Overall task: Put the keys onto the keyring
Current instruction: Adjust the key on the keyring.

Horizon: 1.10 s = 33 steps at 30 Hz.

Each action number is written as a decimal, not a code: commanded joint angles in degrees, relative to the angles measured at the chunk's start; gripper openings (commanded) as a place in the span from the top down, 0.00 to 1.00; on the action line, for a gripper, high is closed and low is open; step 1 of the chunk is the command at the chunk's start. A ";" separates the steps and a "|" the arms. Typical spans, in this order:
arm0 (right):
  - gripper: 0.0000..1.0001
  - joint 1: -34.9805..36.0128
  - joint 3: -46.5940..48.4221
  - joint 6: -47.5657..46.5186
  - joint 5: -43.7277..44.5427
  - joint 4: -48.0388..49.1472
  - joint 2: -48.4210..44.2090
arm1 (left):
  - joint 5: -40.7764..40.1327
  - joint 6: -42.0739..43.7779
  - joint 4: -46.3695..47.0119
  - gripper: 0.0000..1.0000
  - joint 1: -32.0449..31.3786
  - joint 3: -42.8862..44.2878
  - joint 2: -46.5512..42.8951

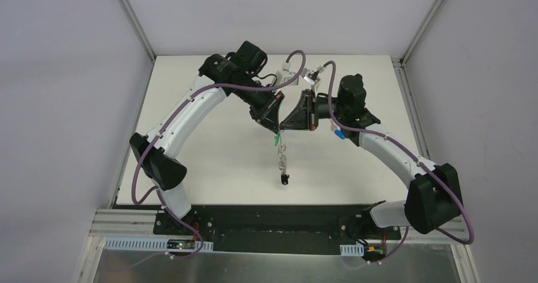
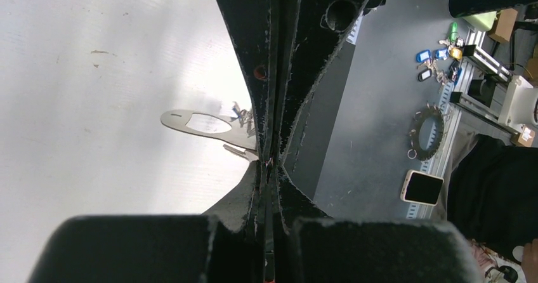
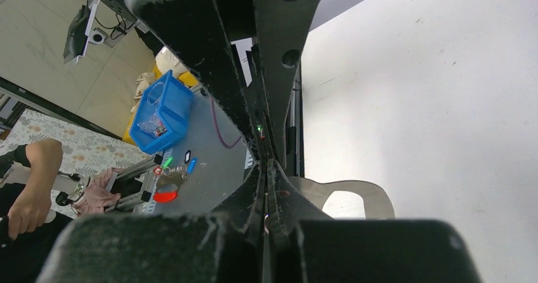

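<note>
L gripper (image 1: 276, 131): shut, hold unclear
R gripper (image 1: 282, 129): shut, tip-to-tip w/ L
Green key (image 1: 276, 140): just near of tips
Keyring (image 2: 172, 118): chain trails near
Blue key (image 1: 339, 134): right, R arm nearer

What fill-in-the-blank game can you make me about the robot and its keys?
1. The key where the two grippers meet has a ___ head.
2. The blue key sits beside the ___ arm.
3. The left gripper and right gripper are both ___.
4. The tag at the chain's near end is ___.

Missing words: green, right, shut, black.
</note>
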 commanded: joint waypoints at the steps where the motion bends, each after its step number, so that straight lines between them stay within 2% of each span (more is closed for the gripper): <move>1: 1.00 -0.05 3.15 0.40 1.36 1.37 -0.21 | 1.40 1.63 0.76 1.00 -0.62 -0.17 -1.81; 3: 1.00 -0.76 2.92 3.90 2.18 4.12 -0.14 | 1.55 1.31 2.24 0.99 -0.33 -0.71 -2.65; 9: 1.00 -3.34 0.82 20.65 4.25 20.16 0.62 | 4.20 -1.95 9.12 0.84 0.85 -4.00 -5.59; 13: 1.00 -4.22 -0.66 26.24 5.19 27.04 1.23 | 4.88 -3.51 13.36 0.77 1.06 -7.74 -7.56; 27: 1.00 -4.94 -2.18 23.95 0.65 29.70 -0.06 | 3.59 0.39 16.85 0.66 4.81 -9.65 -11.87; 33: 1.00 -4.84 -2.68 23.77 -0.38 30.32 -0.43 | 8.12 -3.50 25.51 0.56 4.89 -13.51 -13.80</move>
